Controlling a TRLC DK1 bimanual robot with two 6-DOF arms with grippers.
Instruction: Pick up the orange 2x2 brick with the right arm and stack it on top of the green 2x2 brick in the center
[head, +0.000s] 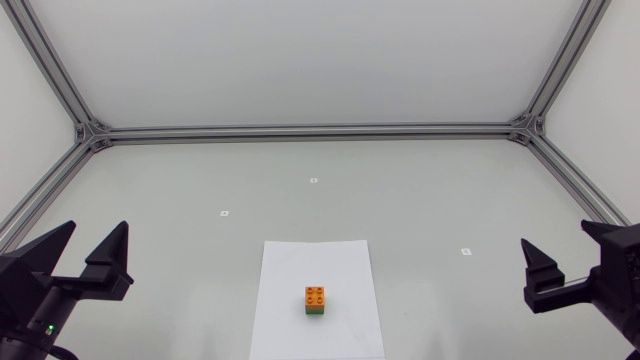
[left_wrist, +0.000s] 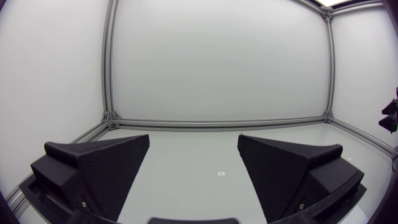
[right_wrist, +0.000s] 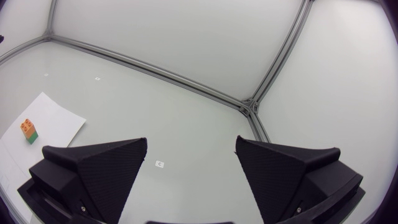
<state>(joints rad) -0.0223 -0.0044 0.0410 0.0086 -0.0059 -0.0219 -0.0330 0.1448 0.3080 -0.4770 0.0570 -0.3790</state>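
The orange 2x2 brick (head: 315, 295) sits on top of the green 2x2 brick (head: 315, 310), upright on a white paper sheet (head: 345, 320) near the table's front centre. In the right wrist view the orange brick (right_wrist: 27, 126) on the green one (right_wrist: 32, 137) lies far off beside the left finger. My right gripper (head: 570, 262) stands open at the right edge, well away from the stack, with nothing between its fingers (right_wrist: 283, 171). At the left edge my left gripper (head: 88, 245) is open and holds nothing; its wrist view shows only bare table between the fingers (left_wrist: 102, 168).
An aluminium frame (head: 310, 130) with white walls bounds the table at the back and sides. Small white markers (head: 313, 180) dot the surface, one (head: 465, 251) near the right arm and one (head: 224, 213) left of centre.
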